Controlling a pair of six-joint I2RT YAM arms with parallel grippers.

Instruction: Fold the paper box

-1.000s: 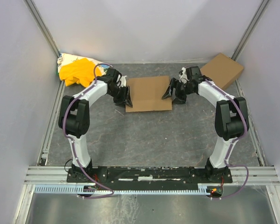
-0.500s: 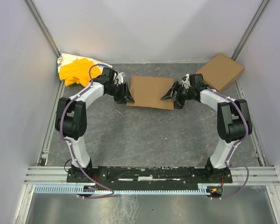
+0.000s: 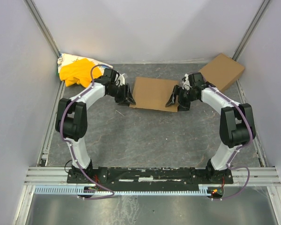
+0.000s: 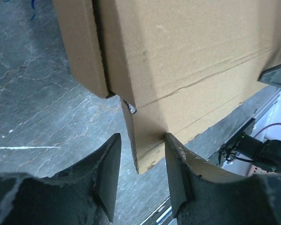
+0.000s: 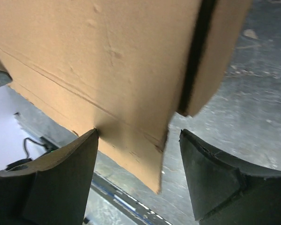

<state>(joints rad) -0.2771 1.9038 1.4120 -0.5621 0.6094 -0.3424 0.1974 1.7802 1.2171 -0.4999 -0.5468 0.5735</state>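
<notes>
Straddling opposite end flaps of plain brown paper box [image 3: 152, 91], frame centre: left gripper [image 4: 141, 143] and right gripper [image 5: 139, 137], jaws spread, neither pinching.

A brown paper box [image 3: 152, 93] sits mid-surface [image 3: 150, 136], with the left arm's fingers [image 3: 127, 96] at its left end and the right arm's fingers [image 3: 172, 100] at its right end. A second cardboard box [image 3: 222, 70] occupies the far right corner, and a yellow-and-white cloth bundle [image 3: 77, 72] the far left.
</notes>
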